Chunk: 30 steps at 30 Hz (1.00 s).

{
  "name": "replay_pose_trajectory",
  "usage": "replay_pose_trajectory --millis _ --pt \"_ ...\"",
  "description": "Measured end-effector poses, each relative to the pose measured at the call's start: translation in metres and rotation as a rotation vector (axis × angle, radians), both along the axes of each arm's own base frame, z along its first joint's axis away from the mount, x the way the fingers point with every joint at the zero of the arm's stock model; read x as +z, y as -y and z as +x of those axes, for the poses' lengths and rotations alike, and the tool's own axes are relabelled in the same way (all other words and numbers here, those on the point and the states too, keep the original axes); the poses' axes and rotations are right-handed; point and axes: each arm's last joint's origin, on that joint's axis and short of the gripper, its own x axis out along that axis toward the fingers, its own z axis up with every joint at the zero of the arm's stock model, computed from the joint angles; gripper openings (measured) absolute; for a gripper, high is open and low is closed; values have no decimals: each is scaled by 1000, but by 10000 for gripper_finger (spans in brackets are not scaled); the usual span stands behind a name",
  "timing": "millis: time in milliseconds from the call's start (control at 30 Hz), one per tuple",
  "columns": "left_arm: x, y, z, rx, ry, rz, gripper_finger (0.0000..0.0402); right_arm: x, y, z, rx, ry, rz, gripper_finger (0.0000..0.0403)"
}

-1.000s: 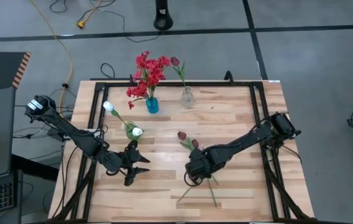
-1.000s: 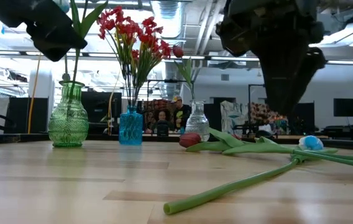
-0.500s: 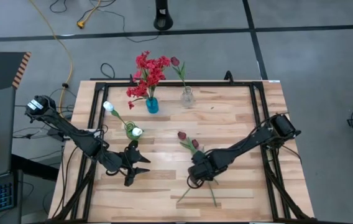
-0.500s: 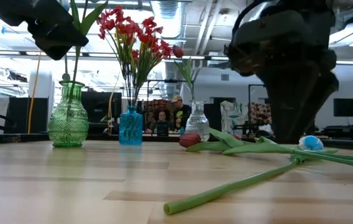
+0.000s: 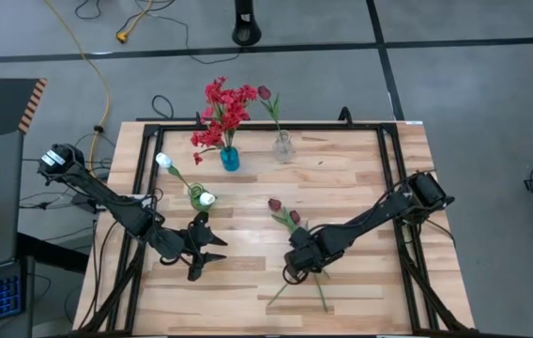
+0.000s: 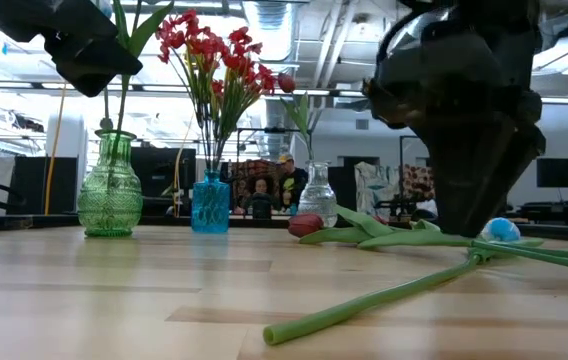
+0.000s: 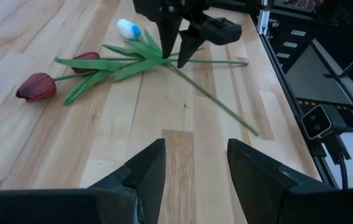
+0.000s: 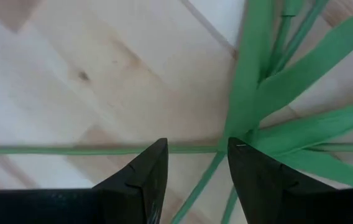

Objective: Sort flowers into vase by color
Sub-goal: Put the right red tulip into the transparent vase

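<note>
right gripper [image 7: 178, 48] lowered over loose flowers [image 7: 111, 62] on table [image 5: 360, 188]

jaws parted, straddling crossed green stems, nothing held; blossoms hidden from its wrist view. left gripper [image 5: 208, 255] open, empty, well apart. low view cuts off both arms

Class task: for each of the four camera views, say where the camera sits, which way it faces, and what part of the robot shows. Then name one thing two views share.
High view: overhead, straight down on the table; both arms, left tool, right tool.
Low view: table height, facing the green vase, blue vase and room; right tool fills its upper right.
Left wrist view: on the left wrist, looking across the boards; own open fingers below.
Right wrist view: on the right wrist, straight down at stems; own fingers.
Shared: the left wrist view's maroon tulip shows from overhead.
</note>
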Motion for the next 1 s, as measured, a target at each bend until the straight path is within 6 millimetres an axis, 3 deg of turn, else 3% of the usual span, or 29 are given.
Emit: replay_pose_trajectory --millis 167,533,1000 --pt "0 0 0 0 0 0 160 -13 3 -7 -39 -23 -3 193" --pt "0 0 0 0 -1 1 160 -14 7 -4 -52 15 -39 186" --pt "0 0 0 0 -1 1 160 -14 13 -2 -74 26 -70 82"
